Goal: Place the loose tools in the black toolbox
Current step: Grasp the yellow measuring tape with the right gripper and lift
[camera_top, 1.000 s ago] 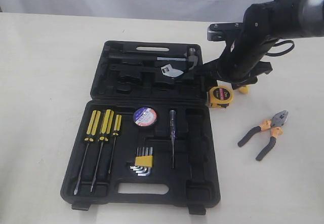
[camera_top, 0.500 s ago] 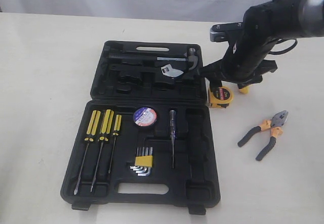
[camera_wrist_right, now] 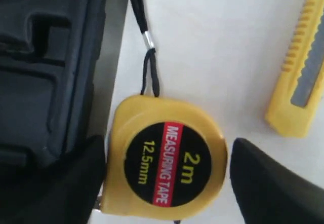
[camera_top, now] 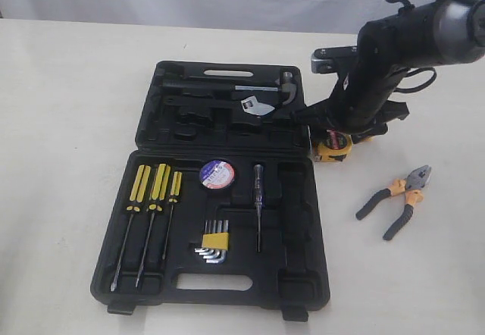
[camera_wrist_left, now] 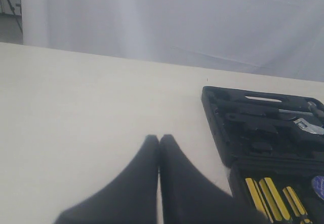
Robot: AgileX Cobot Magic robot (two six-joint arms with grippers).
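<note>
- In the exterior view, the yellow tape measure [camera_top: 331, 145] lies flat on the table [camera_top: 68, 123], right of centre. It is just beside the right edge of the black toolbox [camera_top: 303, 274], about level with the hinge.
- The right gripper [camera_wrist_right: 169, 183] hangs over it with the jaws wide apart, one finger on each side of the yellow case, holding nothing. One finger looks almost against the shell; the other has clear table between it and the shell.
- The near finger sits in the narrow gap between the tape measure and the toolbox wall. If I come down slightly off line, I judge it could land on the wall, or nudge the toolbox.
- The shell is rounded and smooth. An off-centre squeeze could make it swivel or squirt out sideways.
- Its black wrist cord [camera_wrist_right: 147, 57] trails towards the toolbox. It might drag or catch on the rim as I lift.
- The yellow-black utility knife [camera_wrist_right: 298, 72] lies near the outer finger, and a careless sweep would shove it.
- The pliers [camera_top: 398, 196] lie well apart at lower right, so they are safe for now. The blue tape roll [camera_top: 217, 174] already sits in the toolbox.
- The left gripper [camera_wrist_left: 158, 183] is closed with its fingers touching and holds nothing, over bare table to the left of the toolbox.
</note>
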